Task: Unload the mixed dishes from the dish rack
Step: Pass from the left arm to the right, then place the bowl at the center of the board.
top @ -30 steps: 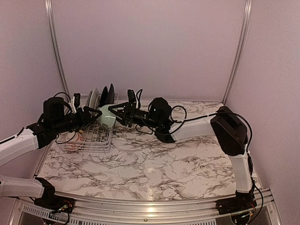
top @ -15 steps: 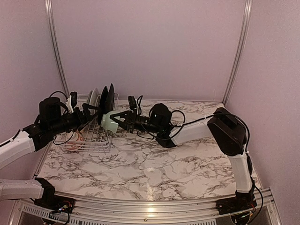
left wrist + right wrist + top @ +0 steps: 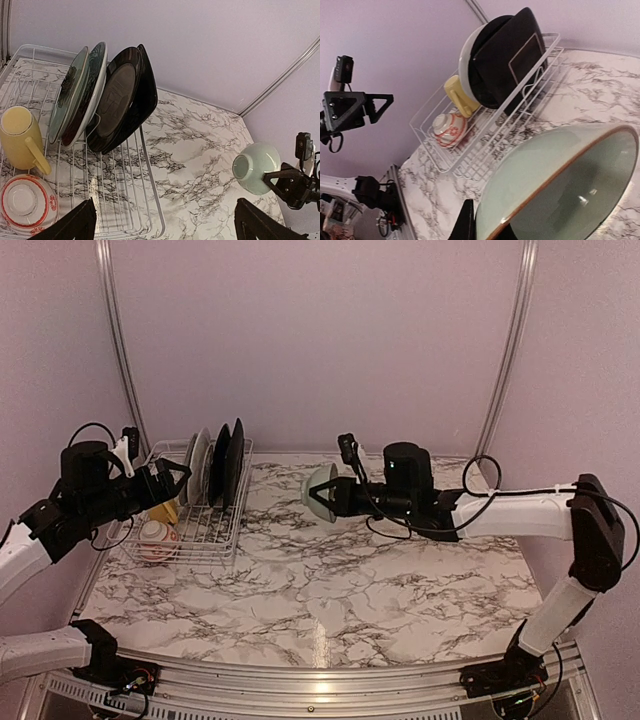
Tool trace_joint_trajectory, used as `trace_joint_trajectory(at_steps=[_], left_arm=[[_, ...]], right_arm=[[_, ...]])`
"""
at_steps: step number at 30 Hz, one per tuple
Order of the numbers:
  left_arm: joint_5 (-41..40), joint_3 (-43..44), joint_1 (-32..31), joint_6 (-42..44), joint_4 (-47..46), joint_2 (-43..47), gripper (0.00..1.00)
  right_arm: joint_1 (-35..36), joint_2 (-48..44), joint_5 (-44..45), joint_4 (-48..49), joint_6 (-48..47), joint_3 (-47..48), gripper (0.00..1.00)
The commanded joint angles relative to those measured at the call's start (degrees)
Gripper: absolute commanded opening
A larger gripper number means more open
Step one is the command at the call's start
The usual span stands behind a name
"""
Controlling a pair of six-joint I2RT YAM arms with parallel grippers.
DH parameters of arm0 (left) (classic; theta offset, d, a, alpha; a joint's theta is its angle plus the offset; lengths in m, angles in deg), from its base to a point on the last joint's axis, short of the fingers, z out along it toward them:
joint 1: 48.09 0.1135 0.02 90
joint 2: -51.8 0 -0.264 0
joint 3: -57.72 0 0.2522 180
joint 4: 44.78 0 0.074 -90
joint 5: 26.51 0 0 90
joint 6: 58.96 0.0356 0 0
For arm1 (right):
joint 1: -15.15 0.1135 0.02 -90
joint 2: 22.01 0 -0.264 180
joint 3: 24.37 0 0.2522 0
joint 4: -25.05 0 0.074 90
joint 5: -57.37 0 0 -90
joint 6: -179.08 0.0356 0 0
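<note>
Marble-patterned tabletop (image 3: 320,600) nearest, grey veins on white. At 10 o'clock on it, the white wire dish rack (image 3: 200,540), long side running away from the arms. In the rack's 7 o'clock corner, the small red-and-white patterned bowl (image 3: 25,202). Just beyond and just beside it, the yellow mug (image 3: 17,140), handle turned toward that bowl. Over the rack's 9 o'clock side, the left gripper (image 3: 178,480), jaws spread wide, hanging above the wires.

Past the table's middle toward 12 o'clock, well apart from the rack, the pale green bowl (image 3: 318,490). Lifted off the marble and tipped on its side, foot toward the rack, mouth toward the right arm. Pinched onto its rim, the right gripper (image 3: 338,498), jaws drawn tight on the wall. From the right wrist, only one dark finger (image 3: 467,222) showing beside the bowl's outer surface.

Farthest back, at the rack's 12 o'clock end, four plates standing tilted in the slots, packed close. On the 9 o'clock side, a pale plate with a dark medallion (image 3: 67,97). Next, a plate with a teal and dark red face and a white back (image 3: 97,67). On the 3 o'clock side, two black plates (image 3: 117,100) leaning against each other
</note>
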Motion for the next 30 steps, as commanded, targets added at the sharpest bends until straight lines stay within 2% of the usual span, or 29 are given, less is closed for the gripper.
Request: trace_joint_trajectory(at_steps=[1,4,7,10,14,17,24,30], left_arm=[[-1.8,1.3,0.0,2.6,1.1,-0.1,0.99],[-0.3,1.5,0.0,2.4,-0.7,-0.6,0.99],[0.3,1.3,0.0,2.4,-2.4,-1.0,0.99],[0.4,1.2,0.0,2.4,-3.0,-1.5,0.99],[1.2,1.4,0.0,2.6,-2.3,-1.5,0.99],[1.0,1.7,0.0,3.0,-1.3,-1.0,0.99],[-1.3,3.6,0.0,4.1,2.1,1.9,0.99],[-3.6,2.4,-0.1,3.8,4.7,6.0,0.99]], right_arm=[[-0.3,-6.1,30.2,-29.1,-23.2,-0.3,0.0],[-1.7,-8.4,45.0,-38.9,-27.5,-0.8,0.0],[-5.3,-8.7,51.4,-46.0,-28.7,0.4,0.0],[-10.4,-8.0,49.2,-51.7,-27.7,2.2,0.0],[-17.6,-7.8,42.8,-52.2,-28.1,2.7,0.0],[-22.1,-3.3,40.2,-55.0,-28.2,5.4,0.0],[-27.6,5.8,39.9,-56.3,-29.6,9.4,0.0],[-27.8,9.6,39.2,-56.5,-29.5,10.0,0.01]])
